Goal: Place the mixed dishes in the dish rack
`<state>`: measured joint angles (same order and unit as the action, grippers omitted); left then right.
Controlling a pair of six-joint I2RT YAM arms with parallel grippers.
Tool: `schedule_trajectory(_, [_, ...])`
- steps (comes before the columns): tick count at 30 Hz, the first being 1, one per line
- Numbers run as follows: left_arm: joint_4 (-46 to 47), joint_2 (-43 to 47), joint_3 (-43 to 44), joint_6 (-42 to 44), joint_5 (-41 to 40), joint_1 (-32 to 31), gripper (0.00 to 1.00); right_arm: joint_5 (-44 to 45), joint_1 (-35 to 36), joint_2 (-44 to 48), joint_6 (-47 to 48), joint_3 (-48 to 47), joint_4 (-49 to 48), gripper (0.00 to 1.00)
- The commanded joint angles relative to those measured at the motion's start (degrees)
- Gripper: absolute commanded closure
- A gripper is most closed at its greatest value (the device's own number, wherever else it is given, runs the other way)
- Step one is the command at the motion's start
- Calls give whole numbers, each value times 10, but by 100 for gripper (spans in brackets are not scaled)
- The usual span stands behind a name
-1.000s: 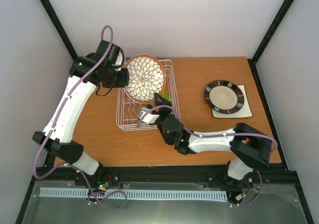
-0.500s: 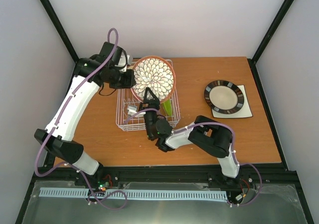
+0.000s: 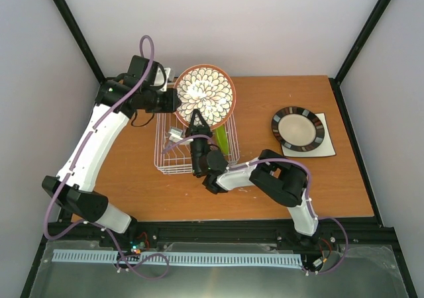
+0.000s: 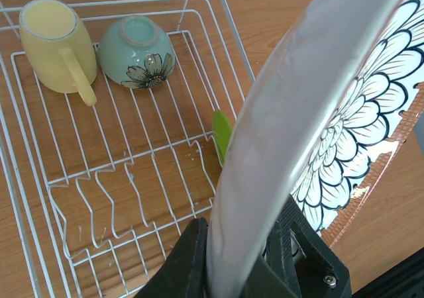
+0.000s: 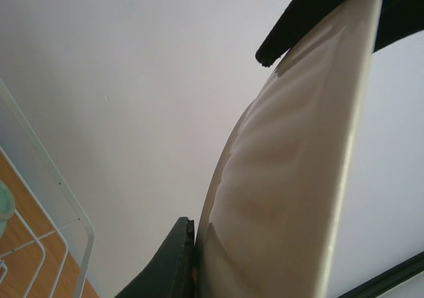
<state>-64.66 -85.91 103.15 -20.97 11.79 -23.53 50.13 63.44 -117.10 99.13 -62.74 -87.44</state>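
The petal-patterned red-rimmed plate [image 3: 205, 99] hangs upright over the far end of the dish rack [image 3: 169, 159]. My left gripper [image 3: 173, 101] is shut on its left rim, and in the left wrist view both fingers [image 4: 187, 261] pinch the plate [image 4: 371, 112]. From below, my right gripper [image 3: 197, 123] is shut on the lower rim; one finger [image 5: 173, 261] presses the plate's pale back [image 5: 291, 179]. A yellow cup [image 4: 56, 46], a pale mint bowl [image 4: 138, 51] and the small lime-green plate [image 3: 224, 139] sit in the rack. The dark-rimmed cream plate [image 3: 298, 128] rests on the square white plate [image 3: 326, 149] at the right.
The wooden table [image 3: 255, 198] is ringed by white walls and black frame posts. My right arm's elbow [image 3: 285, 179] lies low across the table between the rack and the stacked plates. A rack corner [image 5: 66, 212] shows in the right wrist view.
The left gripper carried the petal plate slightly to the right over the rack. The right arm swung in under it, and its gripper went from open to shut on the lower rim.
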Motion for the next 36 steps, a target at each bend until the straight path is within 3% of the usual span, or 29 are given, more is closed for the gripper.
schedule_trajectory(1, [-8,25,14,-12,32,-6,99,0,-17,22,25,-1,-86,97])
schedule_trajectory(6, [-5,28,11,-8,11,-6,99,-8,-17,56,6,18,-80,97])
schedule_trajectory(8, [-1,34,9,-11,-18,-6,94,-9,-15,80,-6,34,-66,97])
schedule_trajectory(14, [22,50,-3,-17,-61,-6,55,-14,-2,161,-105,81,42,97])
schedule_trajectory(16, [27,51,-4,-18,-69,-6,33,-18,-2,183,-142,90,86,97])
schedule_trajectory(21, [56,66,-9,-21,-115,-6,1,-25,5,228,-245,104,184,97])
schedule_trajectory(27, [127,119,-14,-10,-202,1,0,-87,5,341,-529,83,484,97])
schedule_trajectory(32, [219,189,-45,11,-285,3,0,-135,-3,392,-628,59,603,97])
schedule_trajectory(36, [243,211,-43,25,-332,3,0,-177,-19,406,-692,36,678,97])
